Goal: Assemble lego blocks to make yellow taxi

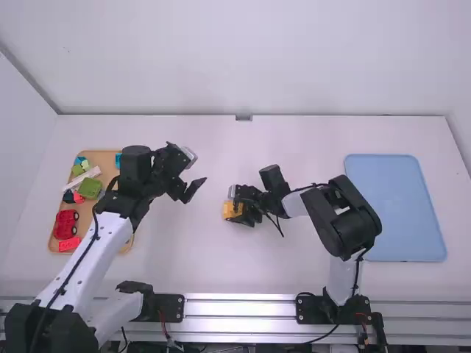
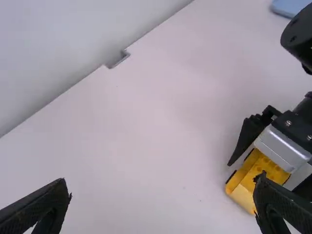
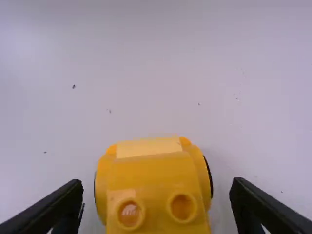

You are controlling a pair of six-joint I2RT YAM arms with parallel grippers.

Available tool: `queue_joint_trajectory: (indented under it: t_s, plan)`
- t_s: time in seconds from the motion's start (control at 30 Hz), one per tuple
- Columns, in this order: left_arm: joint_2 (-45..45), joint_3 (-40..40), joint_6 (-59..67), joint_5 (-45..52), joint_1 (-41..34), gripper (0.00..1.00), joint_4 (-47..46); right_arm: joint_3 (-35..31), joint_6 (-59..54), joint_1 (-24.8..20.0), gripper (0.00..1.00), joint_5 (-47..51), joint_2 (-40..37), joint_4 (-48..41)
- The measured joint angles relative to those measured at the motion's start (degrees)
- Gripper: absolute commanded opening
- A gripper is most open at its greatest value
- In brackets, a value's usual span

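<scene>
The right pincer stands wide around the yellow wheeled block, one finger on each side with a little gap at either flank, so it grips nothing. That block, which I take for the taxi's body, sits in the middle of the white surface, studs upward. If the fingers narrow unevenly, one would meet a side first and push the body round, or set it rolling on its wheels. A pinch too low, on the wheels alone, could let it twist free.

To the left of it, the left pincer is spread wide too, empty, between the body and the wooden tray. Should both arms come in at once, I'd fear a knock between them, for the taxi is small and leaves scant room.

Farther left, the tray holds a red wheeled block, a green block, a long white piece and other pieces. They lie close together, so a careless reach there could topple a neighbour or bring back the wrong part. Well off to the right lies a blue board.
</scene>
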Motion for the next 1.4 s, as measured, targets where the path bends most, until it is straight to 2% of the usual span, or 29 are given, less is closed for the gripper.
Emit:
queue_joint_trajectory:
  t_s: [0.23,0.33,0.4,0.47,0.87,0.97,1.1,1.2,1.3,1.4]
  plan:
    - [0.0,-1.1,-0.2,-0.2,0.0,0.99,0.2,0.0,-1.1,0.0,0.78,1.0,0.0,-2.5]
    - [0.0,-1.2,-0.2,-0.2,0.0,0.99,0.6,0.0,-1.5,0.0,0.72,1.2,0.0,-2.5]
    - [0.0,-1.2,-0.2,-0.2,0.0,0.99,0.7,0.0,-1.6,0.0,0.62,1.2,0.0,-2.3]
    - [0.0,-1.2,-0.2,-0.2,0.0,0.99,0.6,0.0,-1.9,0.0,0.57,1.2,0.0,-2.2]
    - [0.0,-1.2,-0.6,-0.2,0.0,0.99,0.5,3.6,-2.8,-0.5,0.45,-1.2,1.3,-6.6]
    - [0.0,-1.2,-0.6,-0.2,0.0,0.99,0.8,5.3,-2.9,-1.8,0.42,-1.2,1.3,-10.9]
    - [0.0,-1.2,-0.6,-0.4,0.0,0.99,1.0,8.3,-4.0,-5.4,0.41,0.8,-0.5,-21.9]
    - [0.0,-1.2,-0.6,-0.7,0.0,0.99,1.4,10.4,-5.7,-10.0,0.43,4.9,-4.7,-31.0]
    - [0.0,-1.2,-0.6,-1.4,0.0,0.99,2.4,12.1,-5.9,-15.4,0.39,10.8,-10.7,-36.6]
    - [0.0,-1.2,-0.6,-2.1,0.0,0.99,3.1,12.7,-4.0,-20.6,0.35,16.8,-16.2,-37.8]
